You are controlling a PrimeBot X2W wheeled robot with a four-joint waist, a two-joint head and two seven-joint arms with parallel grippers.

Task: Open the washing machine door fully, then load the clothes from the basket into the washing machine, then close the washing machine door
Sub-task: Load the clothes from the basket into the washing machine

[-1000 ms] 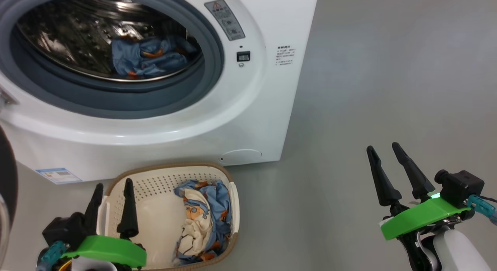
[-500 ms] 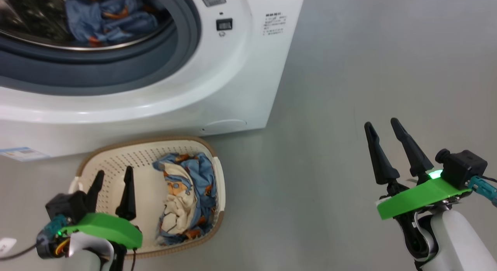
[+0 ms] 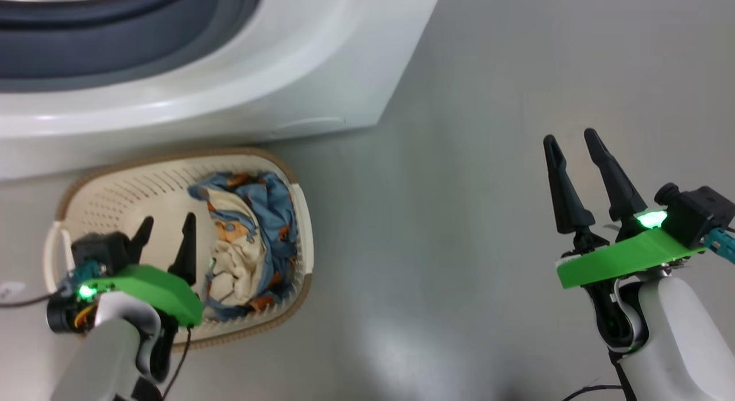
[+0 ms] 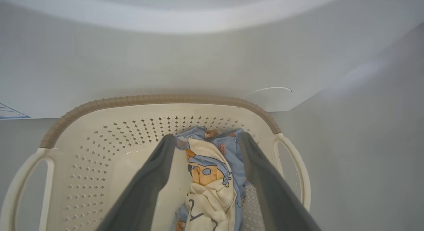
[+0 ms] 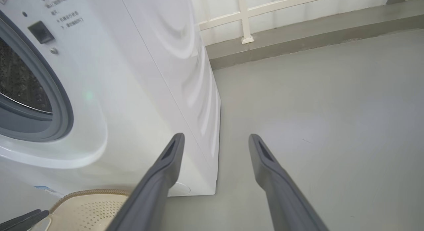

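— Left gripper [image 3: 169, 218] hangs wide open and empty; the clothes [image 3: 252, 217] lie just ahead of it and lower, in the basket [image 3: 115, 165].
— Soft, light, floppy, I think. I would pinch the cream fold on top.

On your left end effector [image 3: 169, 217] and right end effector [image 3: 569, 134] you'll see two long, tapering black fingers [image 3: 565, 188] rising from a bright green plate [image 3: 626, 257] with a glowing green light [image 3: 652, 219]. Behind each sits a black camera housing [image 3: 697, 208] with a teal connector [image 3: 720, 240], a thin dark cable [image 3: 181, 355], and a pale grey-white forearm [image 3: 683, 343].
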